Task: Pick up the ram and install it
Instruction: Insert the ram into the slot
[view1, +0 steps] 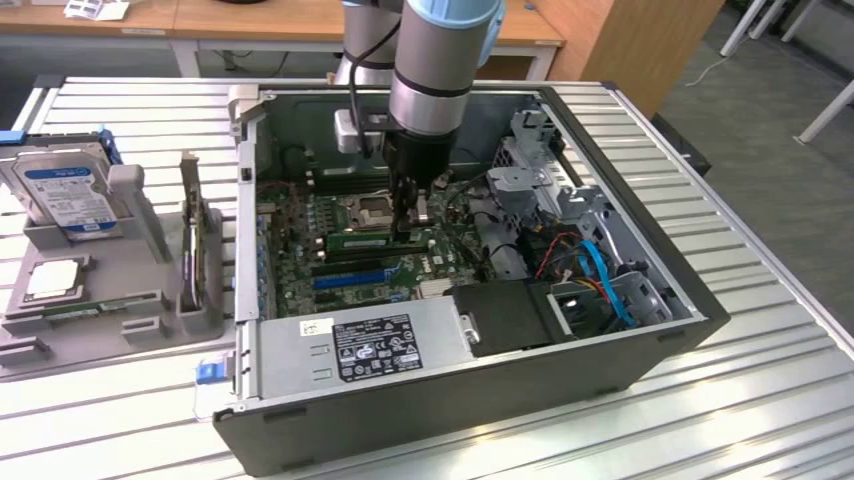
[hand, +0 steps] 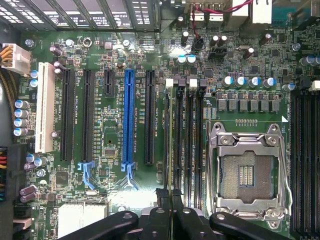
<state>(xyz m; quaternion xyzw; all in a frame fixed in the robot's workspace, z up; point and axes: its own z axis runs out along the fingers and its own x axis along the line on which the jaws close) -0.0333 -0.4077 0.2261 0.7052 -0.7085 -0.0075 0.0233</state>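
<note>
Green ram sits edge-up in my claw, pinched narrow on it, over the slots, six o'clock from the socket in the exterior view.

A ribbed metal tabletop fills the foreground. Grey floor lies beyond it, with a wooden desk and wooden cabinet behind.

The exterior view looks down at a slant from high on the near side, taking in the worktop and open case. The wrist view faces straight down, close over the motherboard, past the fingers. Both share the blue slot and socket.
</note>
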